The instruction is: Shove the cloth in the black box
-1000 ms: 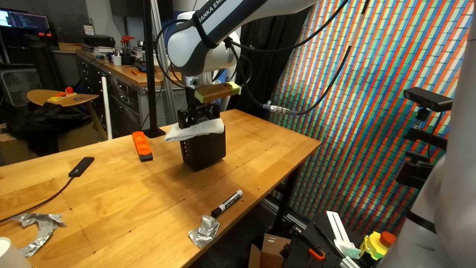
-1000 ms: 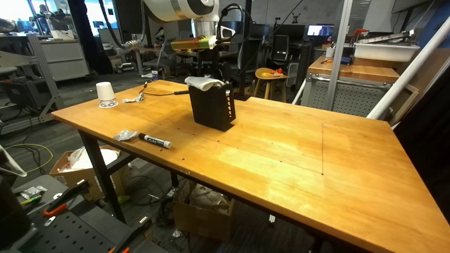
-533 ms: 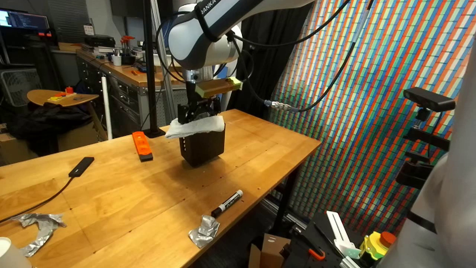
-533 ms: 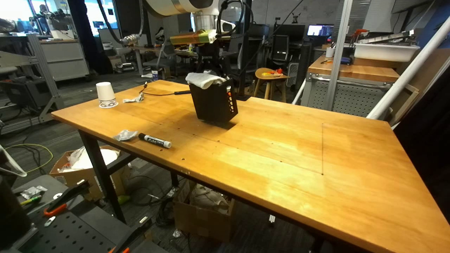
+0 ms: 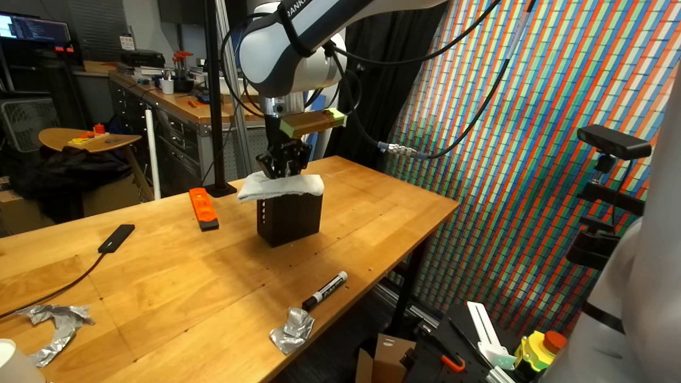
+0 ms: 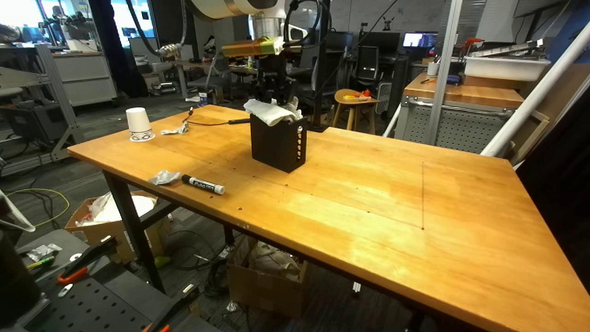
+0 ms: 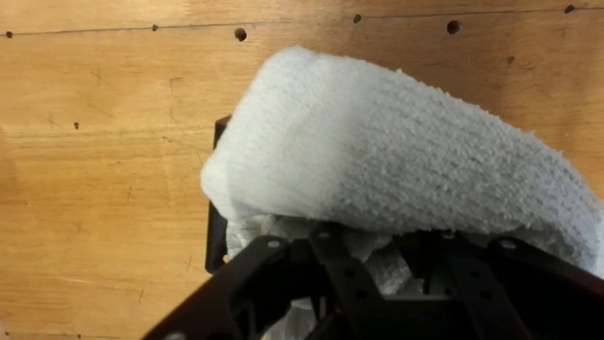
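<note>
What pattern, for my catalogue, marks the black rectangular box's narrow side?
The black box has a vertical row of holes, clearest in an exterior view.

Both ext. views (image 6: 378,184) angle down, sharing table (image 6: 392,184) & blk box (image 5: 290,219); wrist view looks steeply down, nr cloth (image 7: 377,141).

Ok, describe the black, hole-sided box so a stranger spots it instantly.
Find the long wooden table. On it, beneath a bunched white fluffy cloth, stands the black angular box. Unlike the flat orange bar nearby, it is tall, with holes down a narrow side.
</note>
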Tool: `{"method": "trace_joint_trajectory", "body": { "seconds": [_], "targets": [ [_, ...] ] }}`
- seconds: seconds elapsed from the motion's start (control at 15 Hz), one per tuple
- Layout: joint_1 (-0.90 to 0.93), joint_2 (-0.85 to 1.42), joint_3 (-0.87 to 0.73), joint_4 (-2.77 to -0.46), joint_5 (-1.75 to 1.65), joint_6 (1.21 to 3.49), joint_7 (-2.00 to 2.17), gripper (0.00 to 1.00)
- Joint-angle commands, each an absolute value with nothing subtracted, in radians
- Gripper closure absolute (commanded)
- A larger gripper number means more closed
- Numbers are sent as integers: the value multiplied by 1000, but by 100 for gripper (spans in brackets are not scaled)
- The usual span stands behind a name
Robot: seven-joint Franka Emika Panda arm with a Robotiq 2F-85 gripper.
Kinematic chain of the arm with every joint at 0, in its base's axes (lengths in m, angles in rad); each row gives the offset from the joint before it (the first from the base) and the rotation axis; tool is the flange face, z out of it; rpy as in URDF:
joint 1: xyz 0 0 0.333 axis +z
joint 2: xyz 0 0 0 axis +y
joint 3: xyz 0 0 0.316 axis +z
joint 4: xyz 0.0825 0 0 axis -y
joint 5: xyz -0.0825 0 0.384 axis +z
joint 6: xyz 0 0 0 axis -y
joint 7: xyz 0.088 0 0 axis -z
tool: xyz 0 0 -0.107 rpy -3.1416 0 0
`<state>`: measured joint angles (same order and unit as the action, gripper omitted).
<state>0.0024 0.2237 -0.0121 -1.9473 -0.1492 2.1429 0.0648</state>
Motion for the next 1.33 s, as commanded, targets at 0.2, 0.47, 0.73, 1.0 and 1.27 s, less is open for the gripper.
{"method": "trace_joint_trajectory", "body": {
  "seconds": [0.2,0.47,0.73,1.0,1.27],
  "targets": [
    [7,182,-12,-1955,-156,2130,36,100],
    [18,197,-7,-1964,-167,2141,39,99],
    [30,238,-1,-1976,-169,2151,41,99],
    [39,314,2,-1974,-164,2148,39,99],
    [34,346,2,-1961,-144,2122,23,99]
  ]
}}
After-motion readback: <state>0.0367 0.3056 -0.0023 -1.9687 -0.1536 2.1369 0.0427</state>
